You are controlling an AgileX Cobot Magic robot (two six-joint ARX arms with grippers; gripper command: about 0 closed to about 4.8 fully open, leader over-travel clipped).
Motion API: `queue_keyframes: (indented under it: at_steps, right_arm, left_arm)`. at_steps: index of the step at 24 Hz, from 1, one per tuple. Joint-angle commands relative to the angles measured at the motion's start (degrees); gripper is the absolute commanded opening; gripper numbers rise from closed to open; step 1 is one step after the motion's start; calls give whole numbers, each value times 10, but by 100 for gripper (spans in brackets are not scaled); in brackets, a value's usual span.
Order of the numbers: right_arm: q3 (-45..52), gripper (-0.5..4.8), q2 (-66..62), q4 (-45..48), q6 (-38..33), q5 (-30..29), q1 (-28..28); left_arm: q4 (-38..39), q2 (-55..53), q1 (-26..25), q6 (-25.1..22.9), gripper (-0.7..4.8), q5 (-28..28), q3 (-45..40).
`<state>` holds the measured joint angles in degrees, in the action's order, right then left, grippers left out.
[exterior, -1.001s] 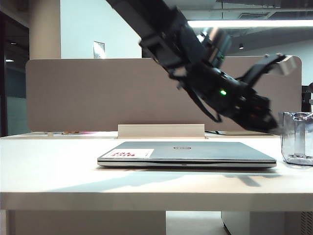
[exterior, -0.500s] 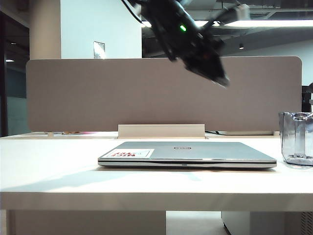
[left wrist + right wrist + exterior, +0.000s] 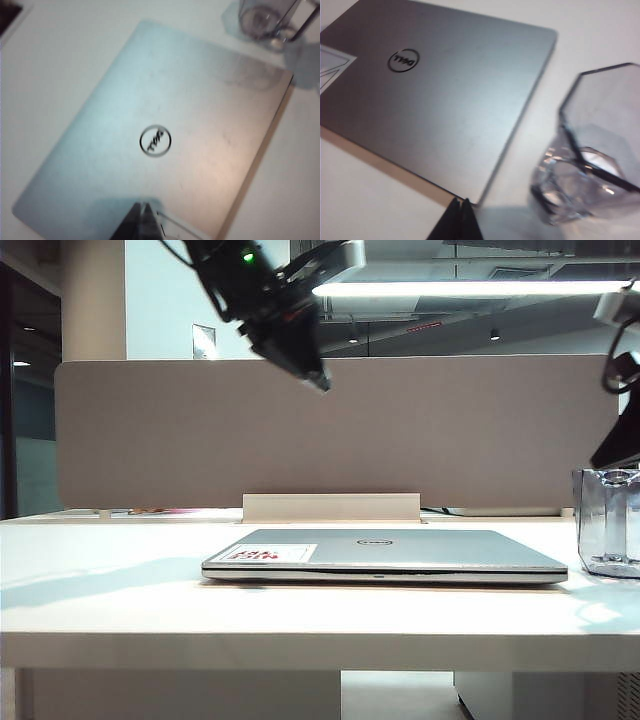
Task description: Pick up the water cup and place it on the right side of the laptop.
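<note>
While both arms hang in the air, nothing on the white desk is being touched. Nearest the desk's front edge lies the laptop, closed and flat, about midway between the left and right edges, with its round dark logo on the lid and a white sticker with red print at the lid's left front corner. The water cup stands upright at the desk's right edge, just beside the laptop's right side but apart from it, with bare desk showing between them; it is cut off by the frame there. Its faceted glass walls and thick base show clearly in the right wrist view, near one corner of the laptop. Behind the laptop, toward the desk's back edge, sits a low pale block, and behind that a grey partition panel spans the desk.

The left end effector hangs high above the desk, over the laptop's left half and well clear of it, its fingers clenched together on nothing; the left wrist view shows the pinched tips over the lid, with the cup off beyond a far corner. The right end effector is also clenched and empty, its tips meeting over the desk near the laptop's corner and the cup; only a dark part of that arm shows above the cup at the right edge of the exterior view.
</note>
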<state>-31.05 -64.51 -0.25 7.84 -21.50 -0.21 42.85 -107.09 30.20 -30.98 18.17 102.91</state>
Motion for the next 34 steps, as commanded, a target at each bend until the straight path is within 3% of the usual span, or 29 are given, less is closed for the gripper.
queue_keyframes:
  at_steps: [1,8,20,28,31,34]
  right_arm:
    - [-2,-7,-16,53,-4,16,35]
    - [-3,-7,-92,125,-40,64,60]
    - [-3,-7,-113,138,-42,195,59]
    - [-3,-7,-113,127,-42,215,59]
    - [-3,-7,-113,107,-42,278,57]
    - [-3,-7,-112,106,-42,295,54]
  left_arm:
    - [36,4,-16,6,-5,16,1]
    - [47,4,-20,-1,-5,16,1]
    - [38,4,-20,-1,-5,16,1]
    - [38,4,-20,-1,-5,16,1]
    - [37,4,-20,-1,-5,16,1]
    - [35,4,-20,-2,-5,16,1]
